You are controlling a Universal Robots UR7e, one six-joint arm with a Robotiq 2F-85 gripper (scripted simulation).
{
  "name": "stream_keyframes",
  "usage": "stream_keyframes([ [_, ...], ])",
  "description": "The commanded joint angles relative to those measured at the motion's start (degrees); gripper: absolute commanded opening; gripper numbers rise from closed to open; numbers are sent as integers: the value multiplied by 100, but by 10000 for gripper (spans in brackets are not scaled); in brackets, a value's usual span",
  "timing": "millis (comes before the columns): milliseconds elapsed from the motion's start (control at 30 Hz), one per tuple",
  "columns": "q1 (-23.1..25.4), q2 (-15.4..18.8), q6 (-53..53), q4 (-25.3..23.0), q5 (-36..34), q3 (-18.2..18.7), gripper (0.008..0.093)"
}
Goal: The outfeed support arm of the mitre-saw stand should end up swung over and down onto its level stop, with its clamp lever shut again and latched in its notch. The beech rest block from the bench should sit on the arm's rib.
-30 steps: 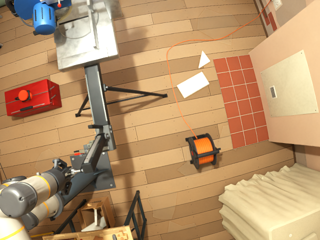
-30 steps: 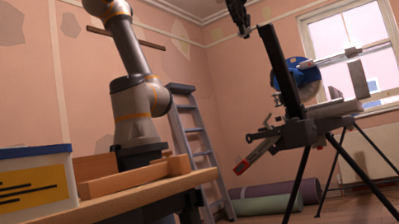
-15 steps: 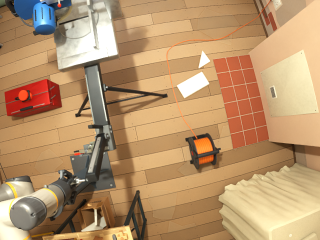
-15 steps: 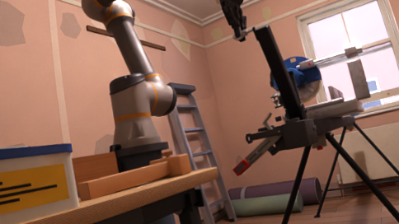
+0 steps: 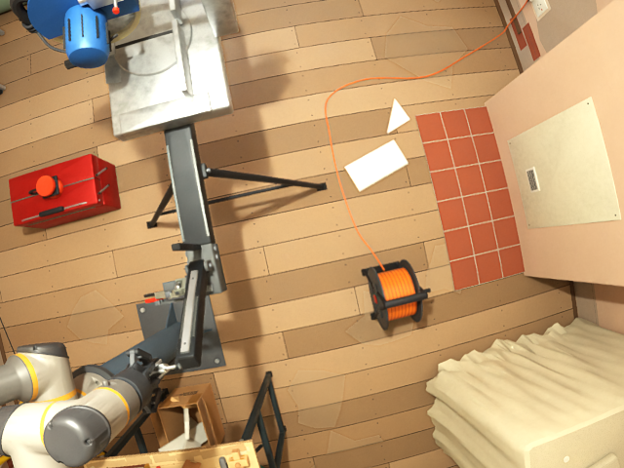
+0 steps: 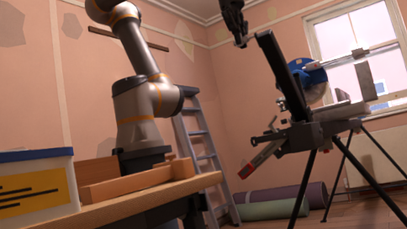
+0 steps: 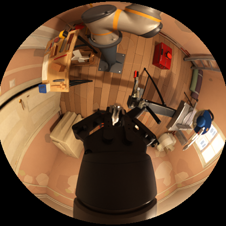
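Observation:
The outfeed support arm (image 6: 284,75) stands raised from its hinge on the mitre-saw stand (image 6: 313,134), leaning away from the saw, and a metal knob (image 7: 116,115) juts from its free end. I grip that knob in my closed gripper (image 6: 241,41) high above the stand. The clamp lever (image 6: 260,159) with its red tip hangs open, slanting down from the hinge block. In the side camera the arm (image 5: 192,312) and lever (image 5: 160,295) lie near my wrist (image 5: 162,367). A beech block (image 6: 181,167) lies on the bench beside long timber.
A white bin with a blue lid (image 6: 35,182) sits at the bench's near end. A red toolbox (image 5: 63,190) and an orange cable reel (image 5: 397,295) stand on the floor. A stepladder (image 6: 202,147) leans behind my base, and the stand's legs (image 6: 344,177) splay outward.

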Motion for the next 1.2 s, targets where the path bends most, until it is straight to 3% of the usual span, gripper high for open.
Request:
stream_keyframes([
  [0,-36,-11,-37,-25,3,26,80],
  [600,-753,-60,-754,-635,3,684,80],
  [1167,-1273,95,-1274,-1376,3,1272,80],
])
